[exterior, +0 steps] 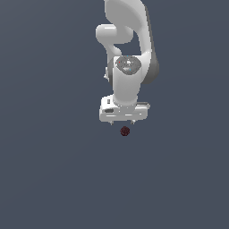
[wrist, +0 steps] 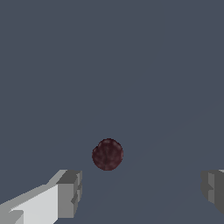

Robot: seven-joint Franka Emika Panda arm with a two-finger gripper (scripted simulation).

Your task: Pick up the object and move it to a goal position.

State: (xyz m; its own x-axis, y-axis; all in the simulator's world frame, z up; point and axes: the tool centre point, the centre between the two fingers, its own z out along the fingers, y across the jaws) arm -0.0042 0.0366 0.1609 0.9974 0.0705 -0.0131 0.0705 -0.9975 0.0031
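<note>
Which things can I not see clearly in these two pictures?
- Gripper fingertips: right one partly cut off by the wrist view's edge; in the exterior view they are too small.
- Height of the object above the floor: no shadow or contact shows in either view.
- Arm base: hidden behind the forearm and wrist in the exterior view.
- Goal position: no marker shows.

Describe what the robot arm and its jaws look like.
The arm is glossy white with rounded segments, darker grey at the joints and a grey disc on the wrist. The gripper is a white boxy bar; its jaws are blocky, white with grey pads. No cables visible.
</note>
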